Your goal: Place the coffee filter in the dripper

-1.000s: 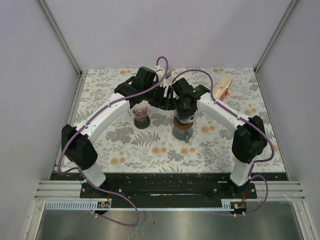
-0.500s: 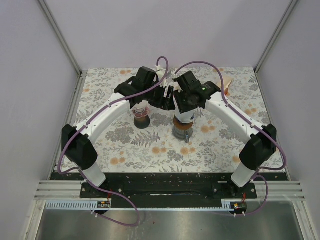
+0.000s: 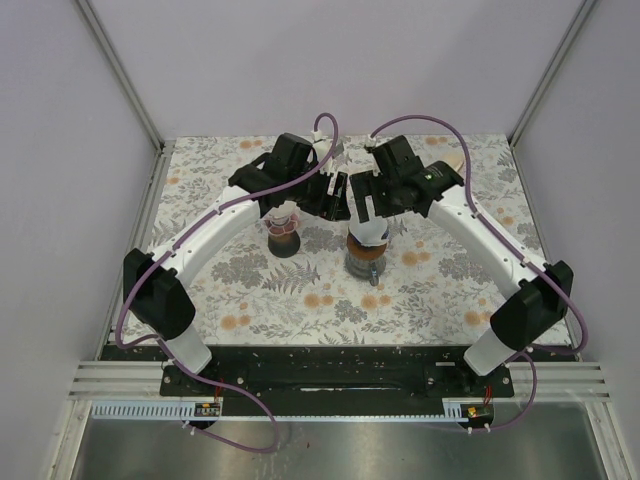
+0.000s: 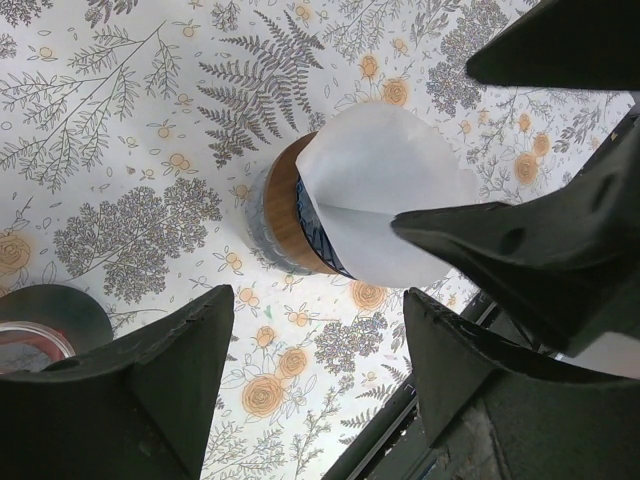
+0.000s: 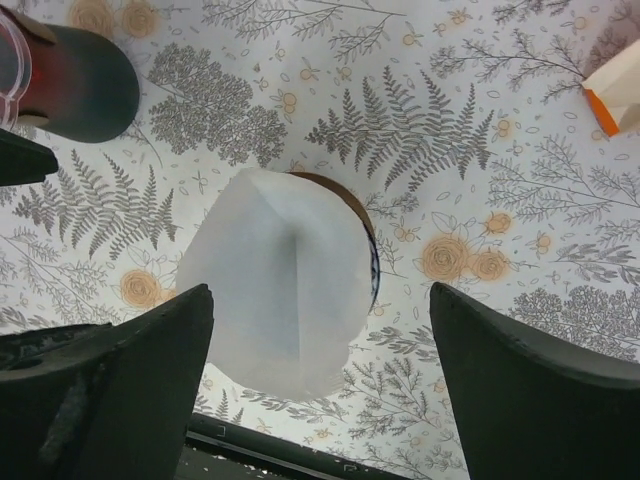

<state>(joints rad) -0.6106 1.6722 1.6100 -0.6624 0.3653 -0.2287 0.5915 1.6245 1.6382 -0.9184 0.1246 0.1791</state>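
Note:
The white paper coffee filter [image 3: 367, 231] sits open in the dripper [image 3: 364, 262], a cone with a wooden band, at the table's middle. The filter leans over the dripper's near rim in the right wrist view [image 5: 280, 290], where part of the dripper's rim [image 5: 366, 238] shows. My right gripper [image 5: 320, 295] is open and empty, above the filter and clear of it. My left gripper [image 4: 318, 300] is open and empty, above and to the left of the dripper [image 4: 283, 215] and the filter [image 4: 385, 190]. The right fingers [image 4: 520, 240] cross the left wrist view.
A dark cup with a red inside [image 3: 284, 233] stands just left of the dripper; it also shows in the right wrist view [image 5: 75, 80]. A cream and orange box [image 3: 447, 172] lies at the back right. The two grippers [image 3: 348, 200] are close together above the dripper.
My right gripper has lifted off the dripper, and the filter stays in the dripper. The left arm has not moved.

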